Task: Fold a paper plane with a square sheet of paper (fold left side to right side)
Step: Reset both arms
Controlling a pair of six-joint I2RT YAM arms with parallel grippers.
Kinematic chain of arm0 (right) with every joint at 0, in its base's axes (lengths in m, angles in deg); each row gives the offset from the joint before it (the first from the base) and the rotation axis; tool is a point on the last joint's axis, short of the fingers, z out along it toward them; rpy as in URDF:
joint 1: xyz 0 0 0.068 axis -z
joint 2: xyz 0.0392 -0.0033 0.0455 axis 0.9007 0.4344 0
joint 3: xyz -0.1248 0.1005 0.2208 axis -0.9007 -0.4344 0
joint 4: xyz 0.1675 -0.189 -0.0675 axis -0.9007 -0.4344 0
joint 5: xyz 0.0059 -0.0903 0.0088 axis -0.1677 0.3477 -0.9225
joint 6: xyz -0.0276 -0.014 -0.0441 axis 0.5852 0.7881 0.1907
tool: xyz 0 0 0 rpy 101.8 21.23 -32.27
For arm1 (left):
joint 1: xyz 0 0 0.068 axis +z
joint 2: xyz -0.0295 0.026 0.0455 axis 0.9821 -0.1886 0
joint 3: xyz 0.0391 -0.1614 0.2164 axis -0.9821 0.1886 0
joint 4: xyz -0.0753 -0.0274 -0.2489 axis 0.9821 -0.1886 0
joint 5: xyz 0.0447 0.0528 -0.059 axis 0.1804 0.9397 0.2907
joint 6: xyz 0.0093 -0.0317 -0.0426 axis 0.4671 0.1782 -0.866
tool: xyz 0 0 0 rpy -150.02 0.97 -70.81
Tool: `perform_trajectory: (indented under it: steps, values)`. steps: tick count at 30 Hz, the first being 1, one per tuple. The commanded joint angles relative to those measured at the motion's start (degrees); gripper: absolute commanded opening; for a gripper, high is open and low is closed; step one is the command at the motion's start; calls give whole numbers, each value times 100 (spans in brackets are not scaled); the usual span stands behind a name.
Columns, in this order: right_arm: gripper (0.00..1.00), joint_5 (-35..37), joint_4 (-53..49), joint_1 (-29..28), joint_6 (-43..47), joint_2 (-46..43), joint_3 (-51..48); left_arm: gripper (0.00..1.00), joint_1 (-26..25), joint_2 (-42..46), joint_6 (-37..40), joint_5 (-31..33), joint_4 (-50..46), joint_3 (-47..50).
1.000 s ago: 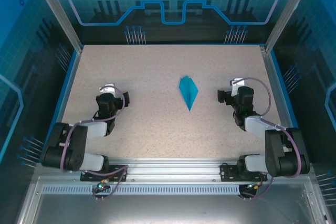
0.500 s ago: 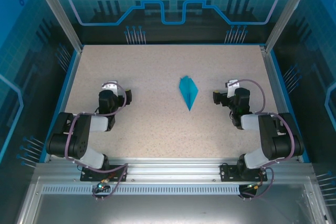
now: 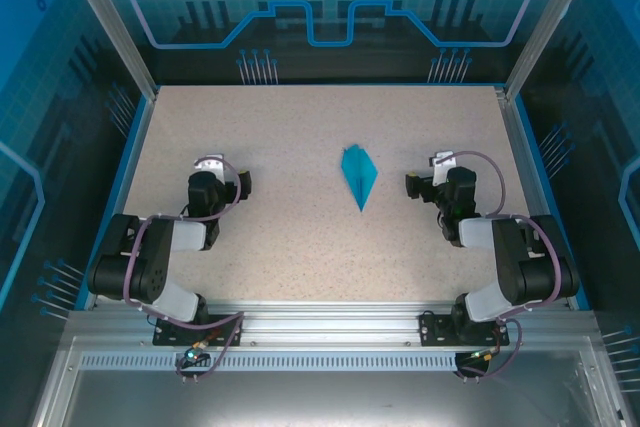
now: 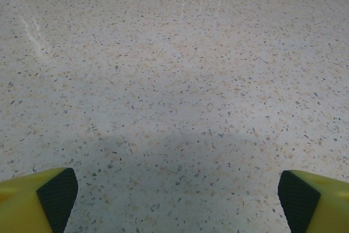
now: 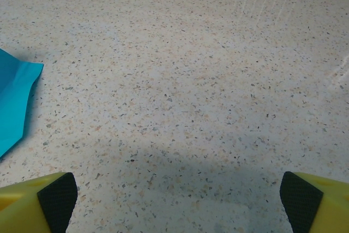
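The square sheet of paper lies folded into a slim cyan-blue paper plane [image 3: 359,175] at the middle of the table, flat, with its sharp tip toward the near edge. My left gripper [image 3: 224,176] rests low over the table well to its left, open, with bare tabletop between the yellow fingers [image 4: 177,200]. My right gripper [image 3: 428,180] sits a short way to the plane's right, also open and empty [image 5: 177,200]. In the right wrist view a corner of the paper plane [image 5: 13,99] shows at the left edge, apart from the fingers.
The speckled table [image 3: 300,247] is bounded by a blue rim and metal posts [image 3: 110,22]. A dark back wall with blue panels stands behind it. Both arm bases sit on the metal rail [image 3: 320,322] at the near edge.
Over the last second both arms moved inward and away from the near edge, their elbows swinging, and the grippers shifted slightly. For the last half second nothing has moved. The paper plane stayed put.
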Motion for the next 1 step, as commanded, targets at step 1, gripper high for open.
perform_trajectory:
  steps: [1]
  values:
    - [99,-71,186,-14,63,-18,76,99,68,20,57,-127,140,-92]
